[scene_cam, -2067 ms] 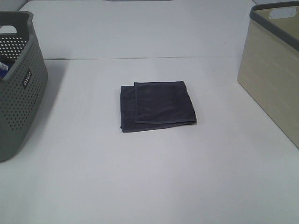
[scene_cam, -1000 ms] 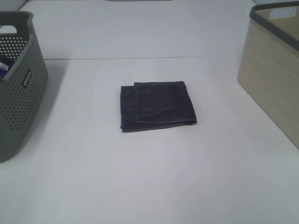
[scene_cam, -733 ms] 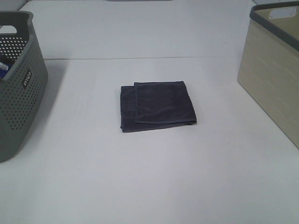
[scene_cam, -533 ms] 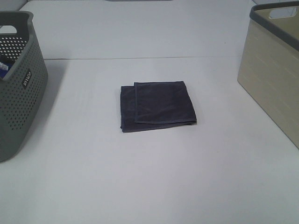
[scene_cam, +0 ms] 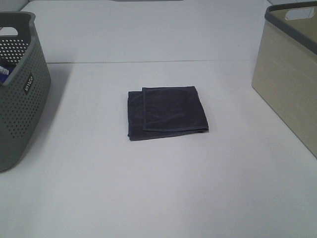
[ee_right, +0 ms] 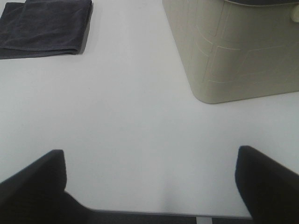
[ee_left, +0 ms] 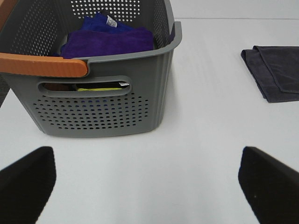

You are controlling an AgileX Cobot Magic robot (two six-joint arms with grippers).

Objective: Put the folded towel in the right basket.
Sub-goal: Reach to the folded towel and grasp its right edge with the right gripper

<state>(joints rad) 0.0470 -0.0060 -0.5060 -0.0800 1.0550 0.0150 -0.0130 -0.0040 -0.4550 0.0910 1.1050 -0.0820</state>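
Two baskets at the bench [scene_cam: 158,193] edges. Grey perforated basket [scene_cam: 20,104] hard left, cloths [ee_left: 110,38] inside. Folded towel [scene_cam: 166,113] flat mid-bench, well apart from both baskets, bare bench all round it. Beige right basket [scene_cam: 290,87] hard right. Left jaws and right jaws both spread wide, gripping nothing. Nothing has moved since earlier frames.

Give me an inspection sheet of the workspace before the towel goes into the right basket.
Surface: white table, flat.
Job's things: folded towel, dark grey, lying flat mid-table, not gripped; right basket, beige, on the right, apart from the towel.
Clutter: grey perforated basket on the left, holding purple cloths.
Grippers: left gripper and right gripper both open, holding nothing, above the table.
Cables: nothing seen.
Surroundings: nothing seen.
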